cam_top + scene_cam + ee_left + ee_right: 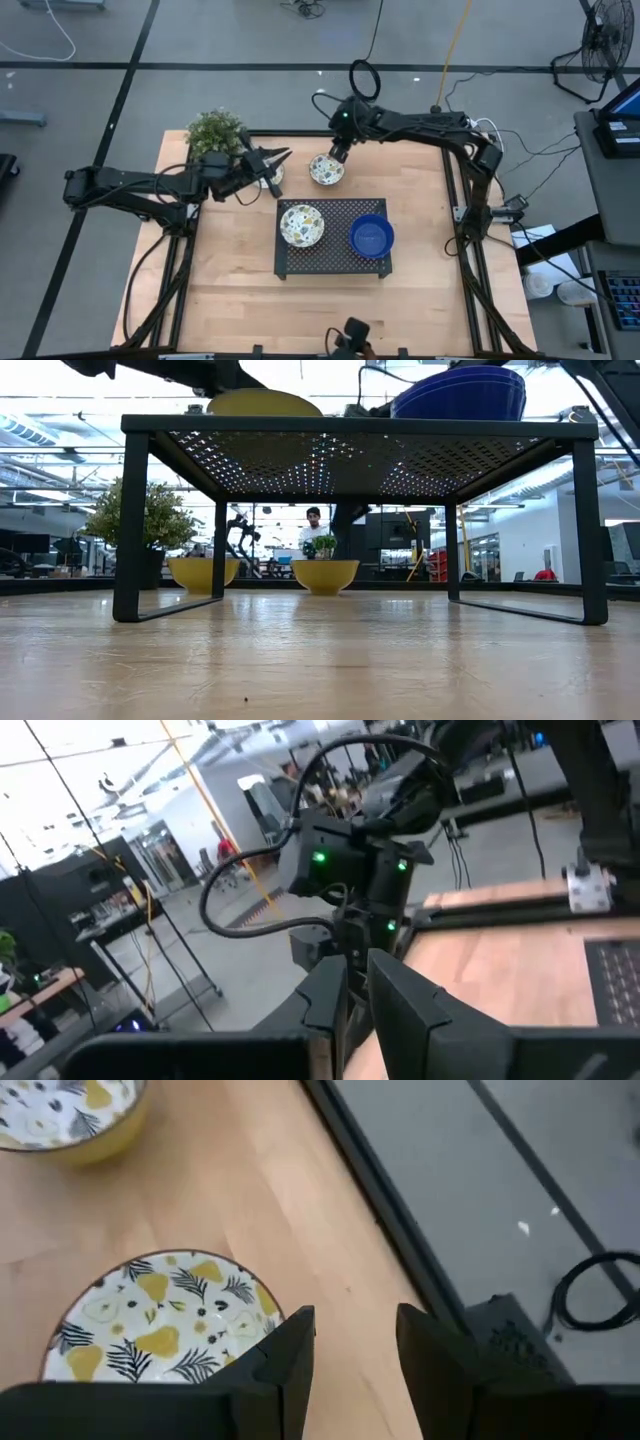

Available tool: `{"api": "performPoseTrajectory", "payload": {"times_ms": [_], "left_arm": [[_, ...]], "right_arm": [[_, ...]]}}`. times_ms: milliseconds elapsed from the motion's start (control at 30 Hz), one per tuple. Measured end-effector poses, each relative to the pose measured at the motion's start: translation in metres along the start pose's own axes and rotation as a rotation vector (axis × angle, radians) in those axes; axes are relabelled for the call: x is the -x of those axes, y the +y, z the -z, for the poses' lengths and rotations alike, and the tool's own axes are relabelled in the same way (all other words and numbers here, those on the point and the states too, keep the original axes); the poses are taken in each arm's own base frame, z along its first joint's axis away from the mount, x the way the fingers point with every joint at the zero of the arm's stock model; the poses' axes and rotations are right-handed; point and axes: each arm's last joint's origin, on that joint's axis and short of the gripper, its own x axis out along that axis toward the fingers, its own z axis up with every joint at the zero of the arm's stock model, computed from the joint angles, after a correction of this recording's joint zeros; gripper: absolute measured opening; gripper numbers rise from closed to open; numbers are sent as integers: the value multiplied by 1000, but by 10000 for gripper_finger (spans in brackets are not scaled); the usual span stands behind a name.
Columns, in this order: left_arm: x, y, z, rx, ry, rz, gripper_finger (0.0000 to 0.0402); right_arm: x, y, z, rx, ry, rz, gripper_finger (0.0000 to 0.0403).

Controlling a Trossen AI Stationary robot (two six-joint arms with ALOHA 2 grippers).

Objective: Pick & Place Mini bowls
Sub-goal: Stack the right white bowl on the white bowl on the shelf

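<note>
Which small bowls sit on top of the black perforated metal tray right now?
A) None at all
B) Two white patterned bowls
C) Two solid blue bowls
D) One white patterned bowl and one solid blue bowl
D: in the high view the black perforated metal tray carries one white patterned bowl and one solid blue bowl, side by side.

- High view's evenly lit from overhead, shadows on the table (240, 280) pretty soft.
- Low view is backlit: bright ceiling lights at 12 o'clock, tray (360, 430) legs nearly silhouetted, foreground wood blurry.
- Left wrist view is washed out and soft toward 10 o'clock.
</note>
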Motion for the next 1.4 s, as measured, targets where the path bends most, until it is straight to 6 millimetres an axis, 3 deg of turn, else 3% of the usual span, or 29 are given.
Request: {"api": "performPoseTrajectory", "payload": {"times_ms": [200, 467, 1000, 1400], "left_arm": [[0, -1, 4, 13, 38, 11, 51], [0, -2, 6, 28, 62, 20, 51], [0, -2, 7, 27, 64, 21, 51], [0, -1, 7, 32, 63, 14, 51]], "right_arm": [[-20, 6, 10, -17, 26, -12, 130], [-29, 16, 22, -32, 51, -28, 130], [-41, 22, 54, -67, 140, -45, 130], [-43, 24, 61, -95, 152, -85, 130]]}}
